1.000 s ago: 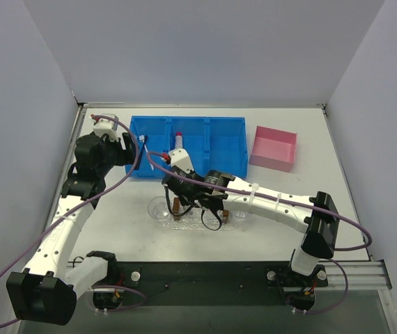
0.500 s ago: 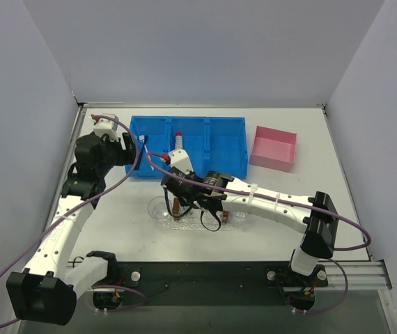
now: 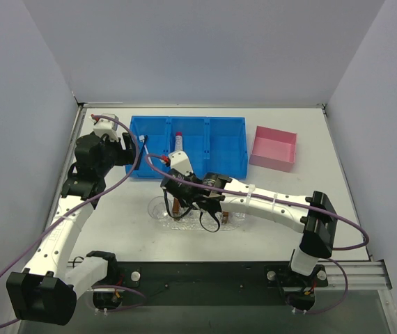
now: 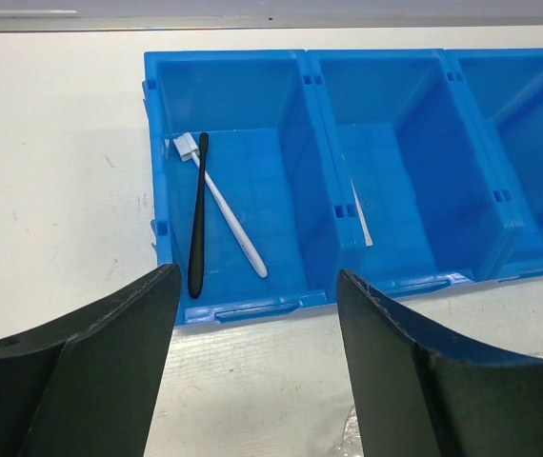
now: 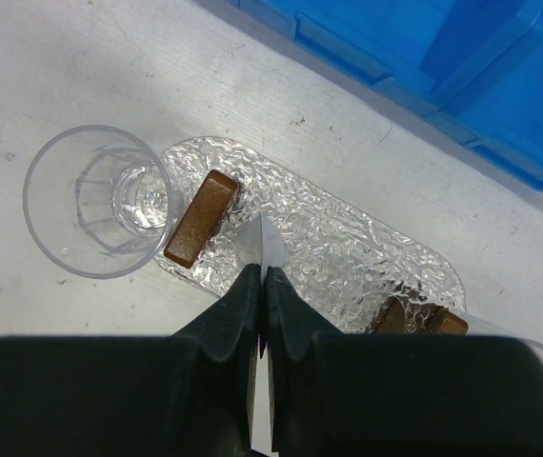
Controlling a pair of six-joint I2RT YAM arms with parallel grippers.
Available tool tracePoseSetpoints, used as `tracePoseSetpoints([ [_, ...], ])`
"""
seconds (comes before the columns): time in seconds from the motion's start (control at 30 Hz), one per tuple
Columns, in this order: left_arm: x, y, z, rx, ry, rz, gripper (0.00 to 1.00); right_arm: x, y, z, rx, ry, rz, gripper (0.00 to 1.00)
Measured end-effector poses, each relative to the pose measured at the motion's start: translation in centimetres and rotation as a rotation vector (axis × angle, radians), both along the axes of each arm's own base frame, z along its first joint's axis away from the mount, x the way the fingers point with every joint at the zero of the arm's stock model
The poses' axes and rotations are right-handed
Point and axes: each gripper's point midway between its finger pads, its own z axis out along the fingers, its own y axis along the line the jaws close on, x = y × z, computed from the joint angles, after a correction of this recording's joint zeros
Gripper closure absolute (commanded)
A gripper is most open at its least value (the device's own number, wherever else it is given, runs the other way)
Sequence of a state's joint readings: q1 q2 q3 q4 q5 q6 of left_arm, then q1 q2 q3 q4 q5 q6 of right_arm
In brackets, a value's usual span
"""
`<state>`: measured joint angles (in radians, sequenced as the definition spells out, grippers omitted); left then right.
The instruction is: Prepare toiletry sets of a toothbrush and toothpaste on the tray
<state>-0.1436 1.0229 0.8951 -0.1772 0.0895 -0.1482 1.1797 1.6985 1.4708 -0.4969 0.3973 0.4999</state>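
Observation:
My right gripper [image 5: 263,278] is shut on the flat crimped end of a silvery-white toothpaste tube [image 5: 263,245], held just above the left part of the clear glittery tray [image 5: 348,238]; its cap end points down, away from the fingers. In the top view this gripper [image 3: 176,206] is over the tray [image 3: 193,223]. A second toothpaste tube with a pink-red cap [image 3: 179,140] lies in the blue bin's middle compartment. The black toothbrush [image 4: 198,219] and the white toothbrush [image 4: 229,211] lie crossed in the bin's left compartment. My left gripper [image 4: 257,278] is open and empty, just short of the bin's near wall.
The blue three-compartment bin [image 3: 226,122] stands behind the tray and a pink box [image 3: 274,148] at the back right. Two brown blocks [image 5: 202,217] [image 5: 422,320] sit on the tray. Clear cups stand at its ends [image 5: 100,202] [image 5: 538,354].
My right gripper has stayed in place over the tray with the tube in it. The left arm has not moved.

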Motion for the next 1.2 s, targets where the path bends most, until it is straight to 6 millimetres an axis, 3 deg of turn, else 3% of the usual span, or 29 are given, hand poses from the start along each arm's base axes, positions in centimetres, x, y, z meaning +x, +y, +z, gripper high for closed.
tracePoseSetpoints([
  [0.23,0.0,0.0,0.0,0.0,0.0,0.0,0.23,-0.02,-0.04,-0.15,-0.002,0.002,-0.001,1.0],
  [0.4,0.0,0.0,0.0,0.0,0.0,0.0,0.23,0.01,-0.02,-0.13,-0.002,0.0,0.0,0.84],
  [0.57,0.0,0.0,0.0,0.0,0.0,0.0,0.23,0.17,0.09,0.01,0.003,-0.009,-0.002,0.75],
  [1.2,0.01,0.0,-0.01,0.0,0.0,0.0,0.23,0.23,0.2,0.08,0.004,-0.013,0.004,0.49],
])
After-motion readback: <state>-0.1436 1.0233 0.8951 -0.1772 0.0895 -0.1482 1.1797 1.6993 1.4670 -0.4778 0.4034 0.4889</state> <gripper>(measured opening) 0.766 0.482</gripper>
